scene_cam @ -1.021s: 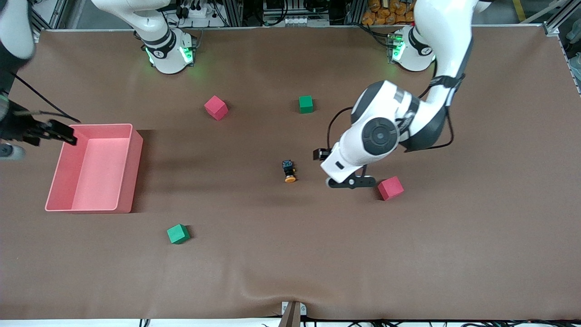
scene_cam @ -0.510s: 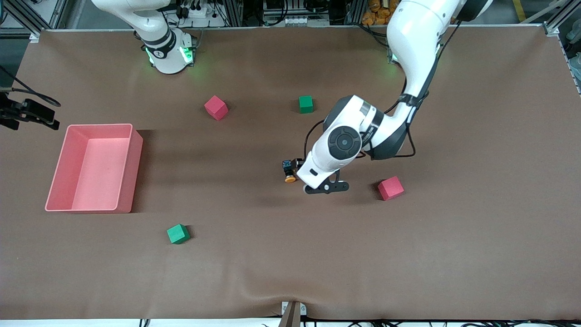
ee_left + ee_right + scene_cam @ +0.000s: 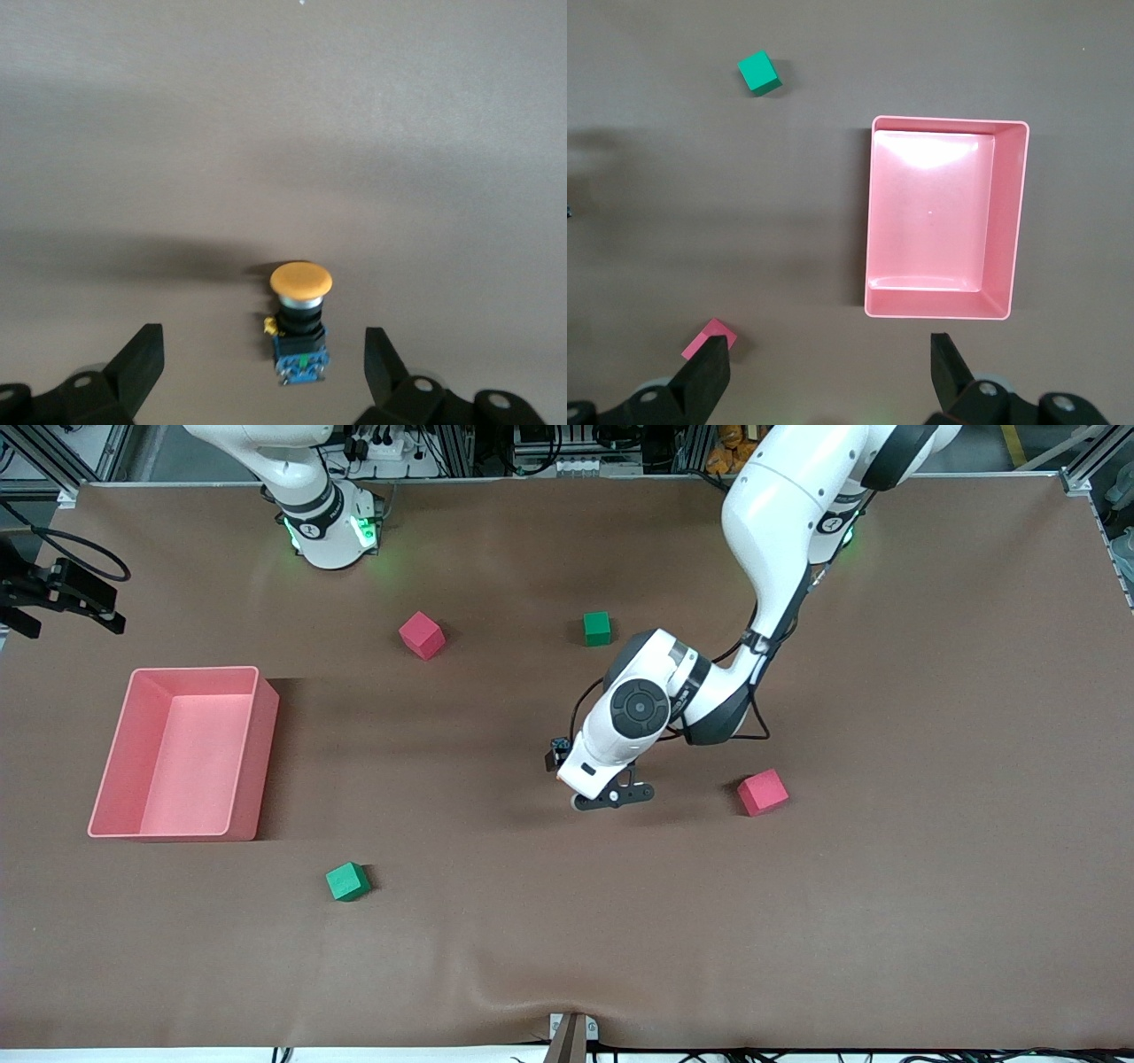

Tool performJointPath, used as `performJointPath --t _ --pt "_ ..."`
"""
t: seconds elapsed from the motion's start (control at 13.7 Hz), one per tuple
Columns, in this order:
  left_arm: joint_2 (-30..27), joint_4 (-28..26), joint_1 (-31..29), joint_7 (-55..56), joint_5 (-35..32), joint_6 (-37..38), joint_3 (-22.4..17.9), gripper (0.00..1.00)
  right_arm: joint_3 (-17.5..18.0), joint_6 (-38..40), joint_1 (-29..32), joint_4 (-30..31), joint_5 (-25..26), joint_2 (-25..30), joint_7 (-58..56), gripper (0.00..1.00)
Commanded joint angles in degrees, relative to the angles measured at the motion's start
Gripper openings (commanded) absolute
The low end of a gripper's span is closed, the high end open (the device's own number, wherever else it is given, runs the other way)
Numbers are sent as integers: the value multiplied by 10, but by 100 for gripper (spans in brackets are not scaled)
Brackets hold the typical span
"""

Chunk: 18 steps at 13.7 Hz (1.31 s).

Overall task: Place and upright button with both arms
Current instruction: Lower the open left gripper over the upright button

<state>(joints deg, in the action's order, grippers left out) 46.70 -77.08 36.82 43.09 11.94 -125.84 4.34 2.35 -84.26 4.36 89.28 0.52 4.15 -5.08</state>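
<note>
Left wrist view: the button [image 3: 300, 323] lies on its side on the brown table [image 3: 283, 133], between the two spread fingers of the left gripper [image 3: 263, 372], not touched by them.
Front view: the left gripper [image 3: 611, 795] is over the middle of the table, and the arm hides most of the button [image 3: 559, 747].
Right gripper [image 3: 62, 593]: jaws apart, holding nothing, waiting over the table edge near the pink bin [image 3: 248, 753].
Risk of rolling: the round body may roll away if one finger touches first (the fingers look unevenly placed around it).
Risk of slipping: a grip on the smooth orange cap may squeeze the button out.
Risk of tipping: the cap looks wider than the body, so the button may fall again when it is set upright.
</note>
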Motion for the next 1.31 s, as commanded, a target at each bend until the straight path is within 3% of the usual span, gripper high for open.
performJointPath --t 0.0,0.58,0.88,1.24 --pt "30 19 15 21 28 -43 -3 100 11 22 8 -23 -2 1 17 100" --pt "47 14 38 45 34 -50 -3 100 -30 38 -15 -38 -7 -2 15 100" --pt "50 13 35 41 41 -50 -4 88 -30 25 -27 -39 -3 -17 11 100" --pt "51 11 34 41 43 -50 -4 82 -31 24 -22 -37 2 -24 -19 100"
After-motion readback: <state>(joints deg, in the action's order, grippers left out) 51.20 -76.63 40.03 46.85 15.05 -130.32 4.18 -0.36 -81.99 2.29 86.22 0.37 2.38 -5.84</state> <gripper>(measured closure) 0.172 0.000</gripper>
